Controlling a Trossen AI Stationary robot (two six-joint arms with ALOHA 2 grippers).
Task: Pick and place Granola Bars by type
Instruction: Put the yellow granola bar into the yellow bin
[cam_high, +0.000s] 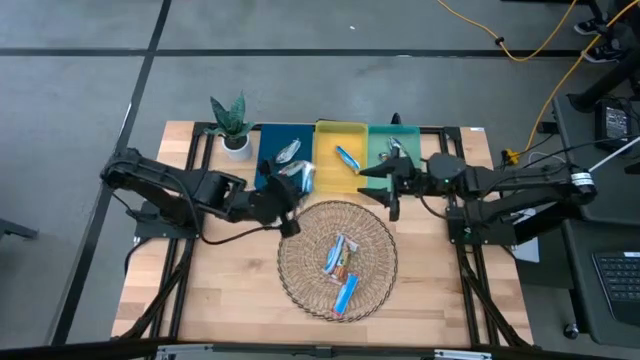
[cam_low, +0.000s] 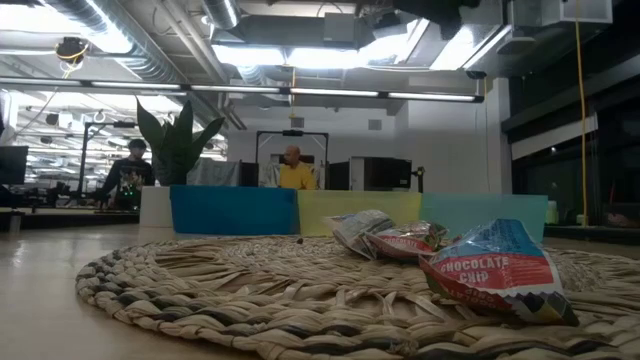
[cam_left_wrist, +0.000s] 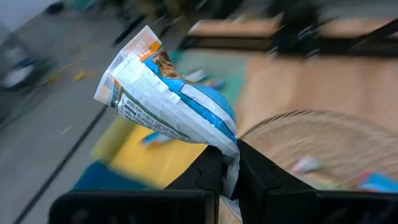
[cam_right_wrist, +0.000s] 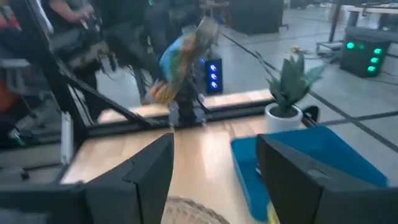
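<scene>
My left gripper (cam_high: 292, 192) is shut on a blue-and-white granola bar (cam_left_wrist: 166, 102) with an orange end. It is held in the air over the gap between the wicker basket (cam_high: 300, 290) and the blue tray (cam_high: 268, 140). My right gripper (cam_high: 374, 184) is open with nothing between its fingers, above the near edge of the yellow tray (cam_high: 325, 170) and green tray (cam_high: 412, 140). Several more bars (cam_high: 341, 258) lie in the basket, and single bars lie in the blue tray (cam_high: 288, 152) and the yellow tray (cam_high: 348, 158). My left gripper pinches the bar's one end (cam_left_wrist: 231, 148), at the wrapper's crimped edge, between its two fingers. The fingers come from the table's left, slanting a little downward. The bar sticks out beyond the fingertips, lifted clear of everything, its orange end (cam_left_wrist: 144, 45) farthest from the gripper.
A potted plant (cam_high: 232, 125) stands left of the blue tray at the far edge. The three trays sit side by side along the far edge behind the basket. Bare wood lies left and right of the basket. People show in the room beyond the table.
</scene>
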